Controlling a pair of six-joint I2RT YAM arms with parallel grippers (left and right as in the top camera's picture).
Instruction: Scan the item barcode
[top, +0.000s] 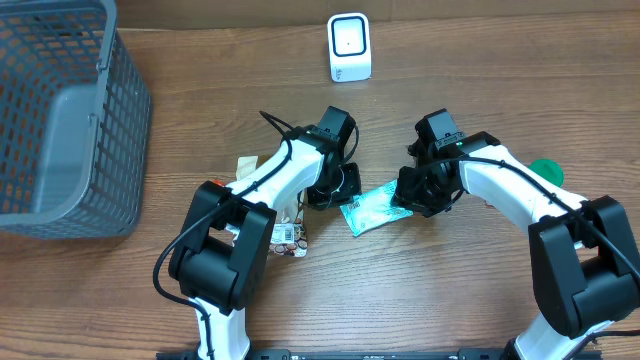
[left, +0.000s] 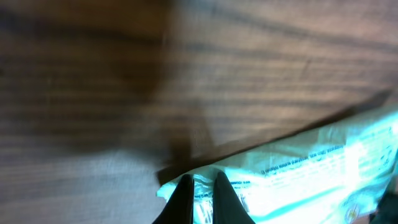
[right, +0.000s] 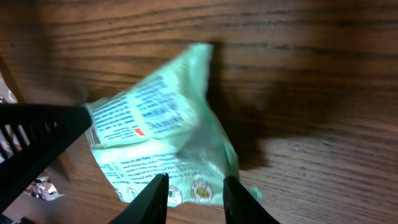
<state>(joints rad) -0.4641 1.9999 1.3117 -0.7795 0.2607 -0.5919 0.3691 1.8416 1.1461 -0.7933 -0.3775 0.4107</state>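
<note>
Toward ten o'clock on the table (top: 480, 60) we see a grey mesh basket (top: 60, 120); its solid grey floor shows through the walls. At twelve o'clock stands a small white scanner (top: 349, 47), upright, its face too small for us to read.

The item, a pale green packet (top: 372, 209), sits near the middle of the table, between the two arms. The left gripper (left: 202, 186) meets it from nine o'clock, its pincer closed over the packet's edge, nothing caught between the tips. The right gripper (right: 193, 190) comes in from three o'clock with its pincer narrowly apart, astride the packet's lower edge; we cannot tell whether its pads touch the film.

In the right wrist view we make out a white label with rows of blue print, a small red mark and round emblems low on the packet, all too small to read. In the left wrist view the print is blurred.

Small foil wrappers (top: 287, 237) lie beside the left arm at about eight o'clock, and a green round thing (top: 547, 170) peeks from behind the right arm at three o'clock.
</note>
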